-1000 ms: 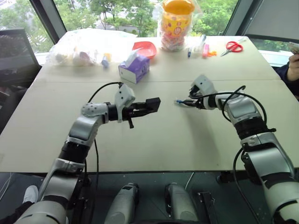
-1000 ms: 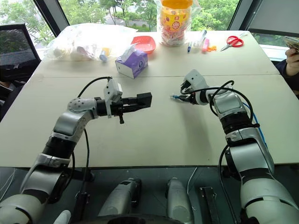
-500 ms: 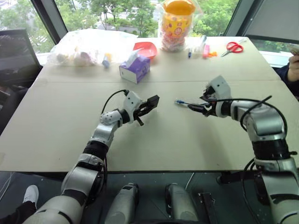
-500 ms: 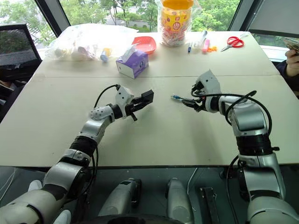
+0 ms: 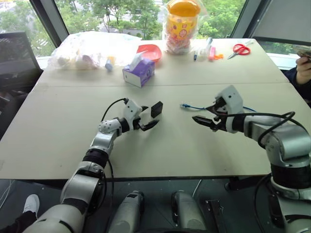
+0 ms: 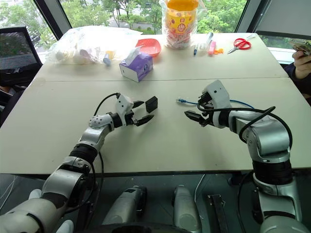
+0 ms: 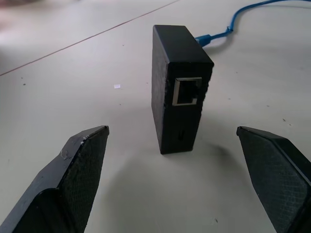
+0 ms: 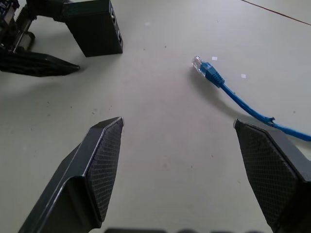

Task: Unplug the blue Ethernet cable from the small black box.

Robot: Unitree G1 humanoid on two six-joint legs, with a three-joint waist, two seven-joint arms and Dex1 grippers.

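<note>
The small black box point(image 7: 177, 87) stands on its edge on the table, its empty port facing my left gripper point(image 5: 151, 116). That gripper is open, a finger on each side of the box point(image 5: 156, 109) and neither touching it. The blue Ethernet cable point(image 8: 214, 77) lies loose on the table, its clear plug a short way right of the box and not in it. My right gripper point(image 5: 200, 114) hovers open just in front of the cable point(image 5: 197, 107), holding nothing.
A purple tissue box point(image 5: 139, 72), a red bowl point(image 5: 149, 50), a clear bag of items point(image 5: 87, 48), a yellow-lidded jar point(image 5: 181, 24), pens point(image 5: 209, 48) and red scissors point(image 5: 239, 48) sit along the far side. A person's hand point(image 5: 303, 68) shows at the right edge.
My left gripper sank and opened, letting go of the black box, which now stands on the table. My right gripper drew back from the blue cable, which now lies loose.
</note>
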